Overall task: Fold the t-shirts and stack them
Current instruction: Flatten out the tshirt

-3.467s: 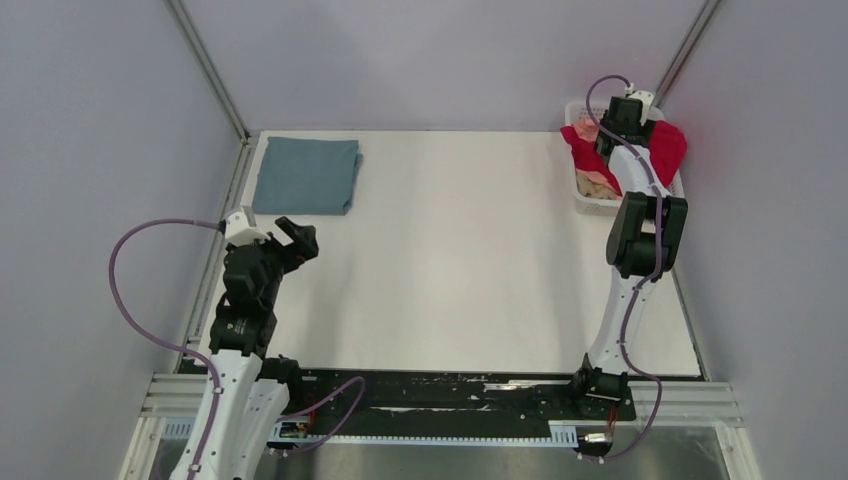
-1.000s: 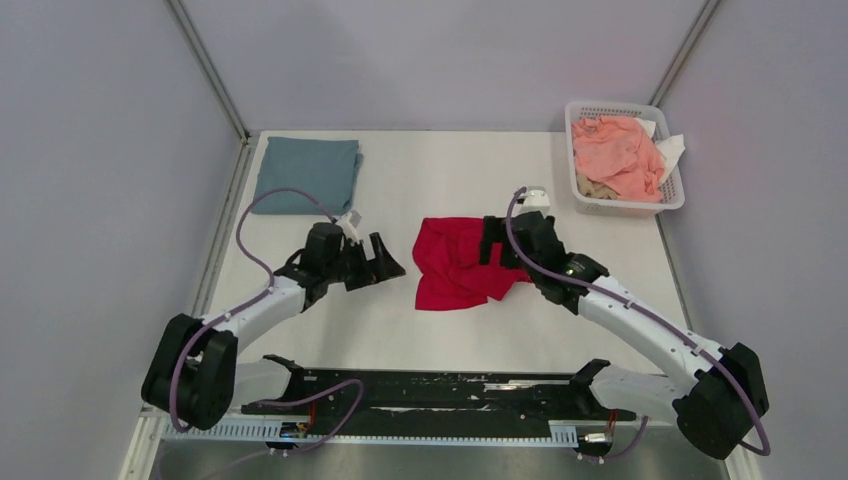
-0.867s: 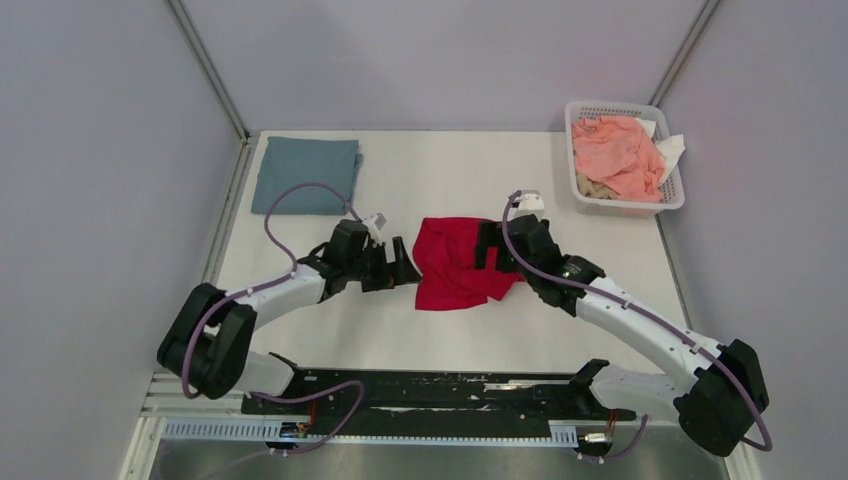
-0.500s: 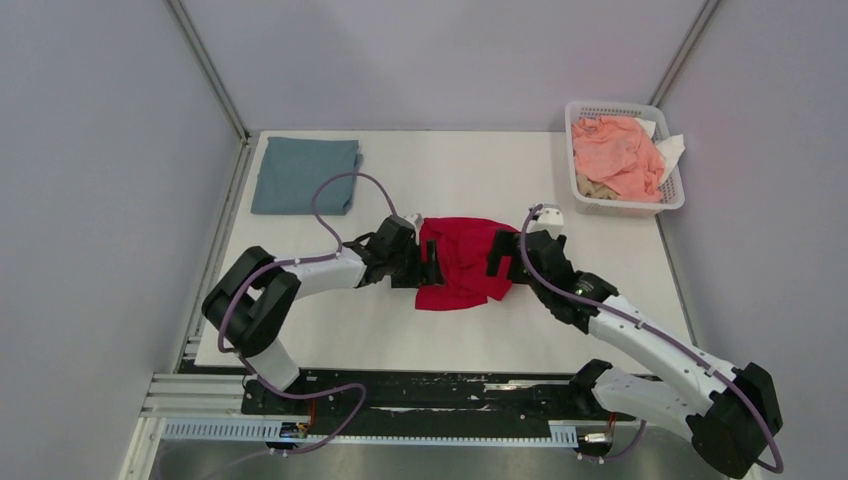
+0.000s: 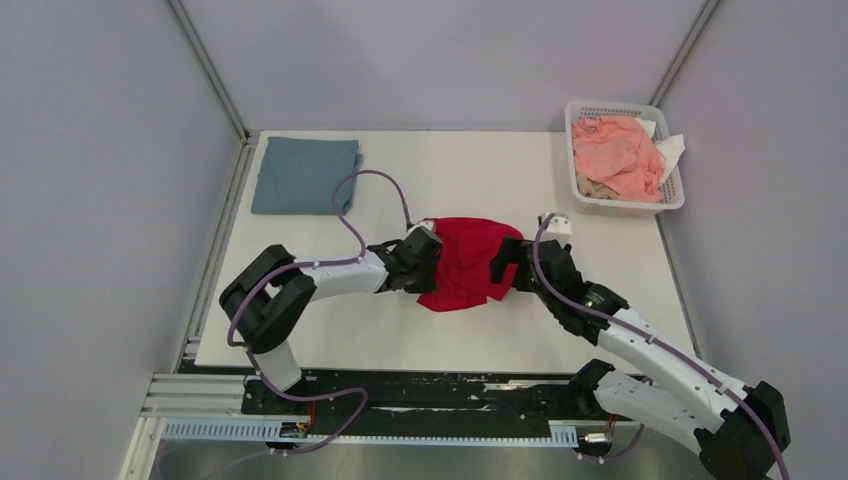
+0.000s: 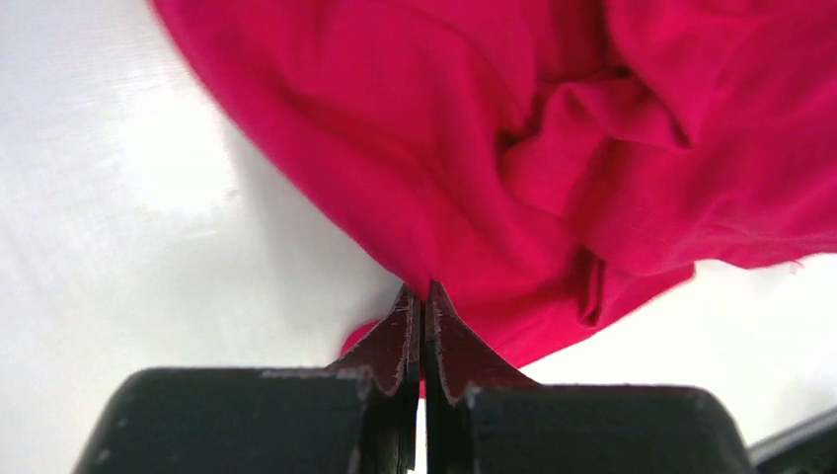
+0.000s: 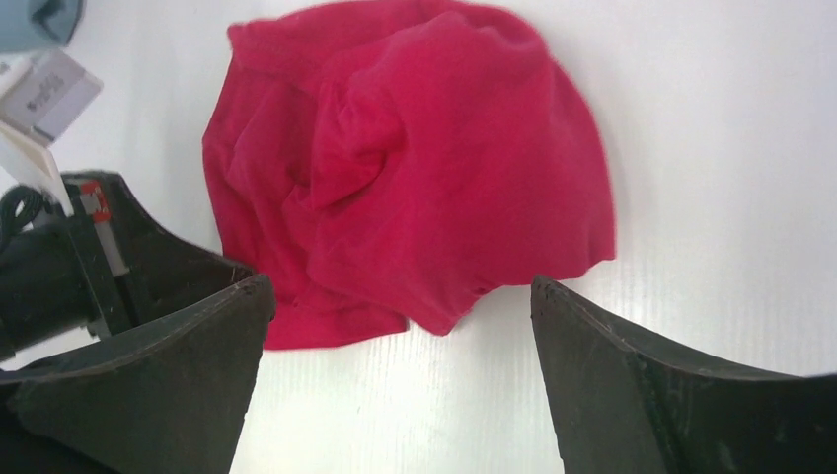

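red shirt (image 5: 465,262) crumpled mid table (image 5: 450,170); left gripper (image 6: 422,296) pinches its left edge, fingers pressed together; right gripper (image 7: 400,286) spread wide by its right edge; grey-blue shirt (image 5: 305,175) folded, far-left corner

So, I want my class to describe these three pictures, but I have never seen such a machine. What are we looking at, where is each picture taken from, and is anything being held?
These are two robot arms bolted to a table, each ending in a two-finger gripper. The wide picture looks down from above; the other two come from cameras on the wrists. A crumpled red t-shirt lies mid-table, a folded grey-blue t-shirt sits at the far left corner, and a white basket of pink cloth at the far right. The left gripper is shut, pinching the red shirt's edge. The right gripper is open at the shirt's other side, holding nothing.
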You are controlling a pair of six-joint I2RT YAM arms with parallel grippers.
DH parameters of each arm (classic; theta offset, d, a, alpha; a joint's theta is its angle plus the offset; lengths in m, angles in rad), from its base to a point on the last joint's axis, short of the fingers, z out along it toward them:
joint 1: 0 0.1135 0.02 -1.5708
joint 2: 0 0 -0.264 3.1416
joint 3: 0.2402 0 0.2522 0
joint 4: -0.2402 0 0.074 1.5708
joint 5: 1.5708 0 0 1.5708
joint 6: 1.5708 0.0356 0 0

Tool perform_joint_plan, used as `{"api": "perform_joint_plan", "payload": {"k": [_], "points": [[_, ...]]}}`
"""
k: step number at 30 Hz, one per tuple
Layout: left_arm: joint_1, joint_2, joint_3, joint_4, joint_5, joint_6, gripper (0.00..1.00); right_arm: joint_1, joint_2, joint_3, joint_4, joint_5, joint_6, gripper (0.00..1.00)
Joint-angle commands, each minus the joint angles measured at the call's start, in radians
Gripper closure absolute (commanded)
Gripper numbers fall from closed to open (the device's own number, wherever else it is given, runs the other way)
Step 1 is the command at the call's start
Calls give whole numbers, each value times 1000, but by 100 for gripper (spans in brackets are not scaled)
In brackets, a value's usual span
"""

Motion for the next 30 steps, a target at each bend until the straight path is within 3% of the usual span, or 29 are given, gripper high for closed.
{"api": "perform_joint_plan", "payload": {"k": [1,4,7,10,13,20,30], "points": [[-1,-83,-54,-150,-237,-12,100,3,49,10,37,-232,5,0],[0,-136,-82,-168,-320,-1,100,30,142,54,65,-282,-38,0],[1,-179,-102,-189,-346,-8,100,103,268,137,15,-171,-28,0],[3,-206,-115,-200,-362,-10,100,228,360,145,6,-4,70,0],[5,-228,-130,-182,-352,-6,100,283,442,150,6,26,188,1],[4,-251,-179,-106,-271,-8,100,293,591,192,51,90,354,8],[4,-276,-241,-13,-173,-12,100,293,635,189,147,119,464,18]]}}
